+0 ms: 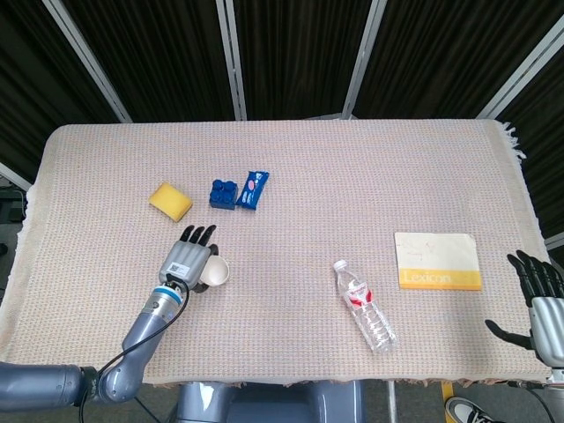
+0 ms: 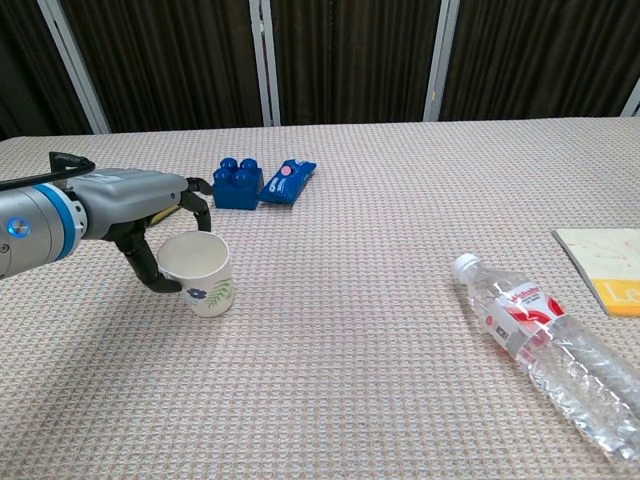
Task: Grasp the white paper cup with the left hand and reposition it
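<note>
The white paper cup [image 1: 219, 272] [image 2: 203, 274], printed with a small flower, stands upright on the left part of the woven cloth. My left hand [image 1: 188, 261] [image 2: 128, 206] is right against its left side. In the chest view the thumb curves round the cup's near side and the fingers reach behind its rim. In the head view the fingers still look stretched out, so I see no firm grip. The cup rests on the cloth. My right hand [image 1: 541, 301] hovers at the table's near right corner, fingers spread, holding nothing.
A yellow sponge [image 1: 170, 201], a blue toy block [image 1: 222, 194] [image 2: 236, 184] and a blue snack packet [image 1: 254, 189] [image 2: 287, 180] lie just beyond the cup. A plastic water bottle [image 1: 365, 305] [image 2: 545, 345] lies on its side at centre right, with a notebook [image 1: 438, 261] [image 2: 605, 265] beyond it.
</note>
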